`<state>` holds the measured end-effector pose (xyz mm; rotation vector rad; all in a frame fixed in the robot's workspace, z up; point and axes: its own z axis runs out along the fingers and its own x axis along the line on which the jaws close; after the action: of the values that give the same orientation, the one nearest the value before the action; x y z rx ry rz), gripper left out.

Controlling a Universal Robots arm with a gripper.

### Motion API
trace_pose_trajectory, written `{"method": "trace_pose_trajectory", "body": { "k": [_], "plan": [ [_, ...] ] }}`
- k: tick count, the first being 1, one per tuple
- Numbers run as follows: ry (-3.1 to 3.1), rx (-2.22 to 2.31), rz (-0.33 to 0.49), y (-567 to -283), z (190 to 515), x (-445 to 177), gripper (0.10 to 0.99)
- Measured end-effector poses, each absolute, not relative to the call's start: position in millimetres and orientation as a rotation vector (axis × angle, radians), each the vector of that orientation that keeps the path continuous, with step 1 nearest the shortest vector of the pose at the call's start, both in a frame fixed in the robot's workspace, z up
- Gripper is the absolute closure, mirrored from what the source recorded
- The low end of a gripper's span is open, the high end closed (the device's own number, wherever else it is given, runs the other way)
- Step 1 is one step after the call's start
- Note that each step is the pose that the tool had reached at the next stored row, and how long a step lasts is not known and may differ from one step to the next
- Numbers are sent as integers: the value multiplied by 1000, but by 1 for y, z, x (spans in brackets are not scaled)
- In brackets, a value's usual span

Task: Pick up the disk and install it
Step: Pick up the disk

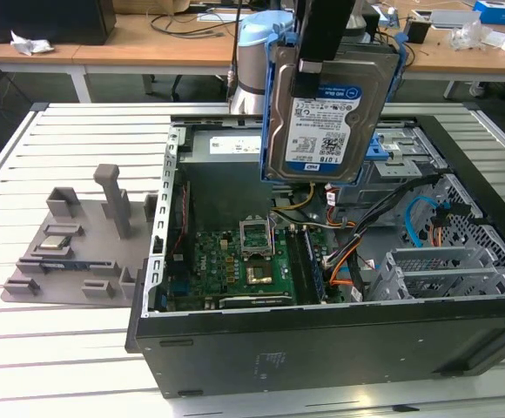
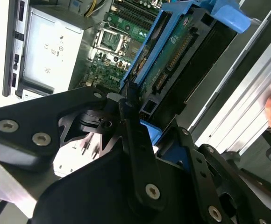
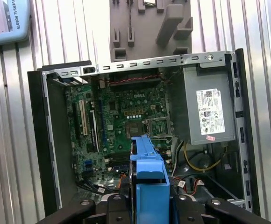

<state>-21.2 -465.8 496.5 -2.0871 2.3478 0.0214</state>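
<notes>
Exterior view: the hand (image 1: 312, 77) is clamped on the disk (image 1: 331, 122), hanging upright above the open case (image 1: 322, 348). Good carrying likely means a firm grip, rails (image 1: 268, 96) square, clear of cables (image 1: 357, 252).

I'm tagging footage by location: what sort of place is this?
Probably a robotics lab: an open computer case lies on a slatted table, the gripper holds the disk above it, cluttered desks behind.

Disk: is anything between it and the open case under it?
Nothing visible blocks it. The disk hangs in the gripper above the open case; loose cables lie beneath it, by the drive bay.
</notes>
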Motion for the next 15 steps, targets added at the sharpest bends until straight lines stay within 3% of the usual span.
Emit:
{"method": "trace_pose_trajectory", "body": {
  "k": [15],
  "plan": [
    [2348, -2087, 21, -482, 496, -21, 718]
  ]
}}
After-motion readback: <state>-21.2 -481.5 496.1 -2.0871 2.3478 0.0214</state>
